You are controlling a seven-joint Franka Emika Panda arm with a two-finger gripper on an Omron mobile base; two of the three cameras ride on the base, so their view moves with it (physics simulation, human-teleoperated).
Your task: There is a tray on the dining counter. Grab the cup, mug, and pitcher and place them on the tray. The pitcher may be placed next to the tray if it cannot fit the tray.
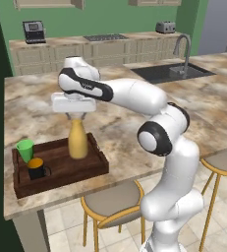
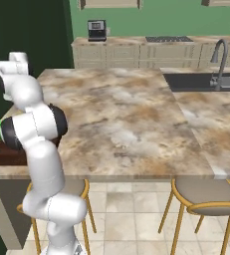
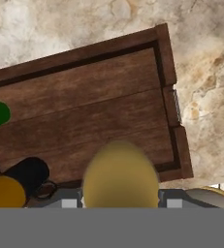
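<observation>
Marbled beige dining surface (image 1: pixel 134 123) carries the dark wooden tray (image 1: pixel 66 172) near its edge. Directly below the jaws (image 1: pixel 75 117) hangs the yellow-orange pitcher (image 1: pixel 77 140) above the tray, its neck pinched between them. Beside it, toward the tray's far end, sit the green cup (image 1: pixel 25 149) and black mug (image 1: pixel 36 168).

walls green (image 1: pixel 110 17) | floor beige tile (image 2: pixel 136 219) | stools (image 1: pixel 110 204) — gold-framed, grey-cushioned
</observation>
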